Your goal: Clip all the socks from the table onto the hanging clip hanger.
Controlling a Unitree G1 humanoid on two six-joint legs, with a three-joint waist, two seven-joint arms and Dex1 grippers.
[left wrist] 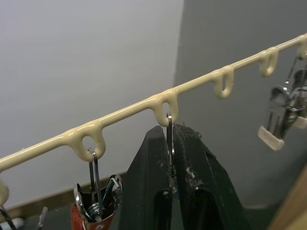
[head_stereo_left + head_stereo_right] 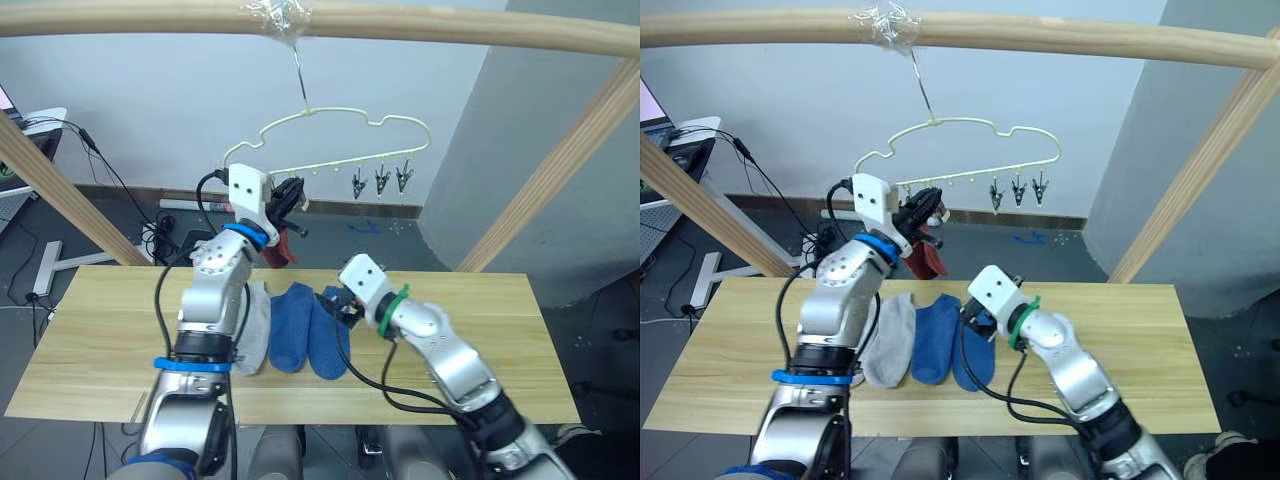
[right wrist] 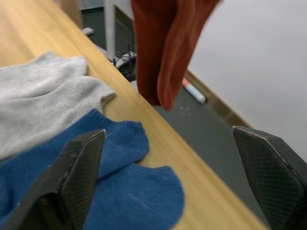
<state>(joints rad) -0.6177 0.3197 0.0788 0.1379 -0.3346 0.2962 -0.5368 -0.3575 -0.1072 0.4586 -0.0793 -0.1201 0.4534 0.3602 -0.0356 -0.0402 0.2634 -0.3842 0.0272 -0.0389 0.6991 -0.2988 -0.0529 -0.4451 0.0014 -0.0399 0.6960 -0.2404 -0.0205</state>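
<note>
Left wrist view alone: left hand (image 1: 171,143) pinching clip (image 1: 169,132) (closed).

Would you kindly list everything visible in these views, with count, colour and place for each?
Grey socks: appear to be two, light grey, lying on the table beside the blue ones.
Blue socks: two, side by side at mid-table.
Rust red socks: at least one, likely two, hanging from the clip hanger.
Clip hanger: one, pale yellow-green wire, hooked on the taped pole.
Free clips: three, dark metal, at the hanger's right end.
Table: one, light wooden planks.
Pole frame: round pale wood, above and at both sides.
Cables: black, on the floor behind.
Left gripper: black fingers closed on a clip's wire under the hanger bar.
Right gripper: open, over the blue socks.
</note>
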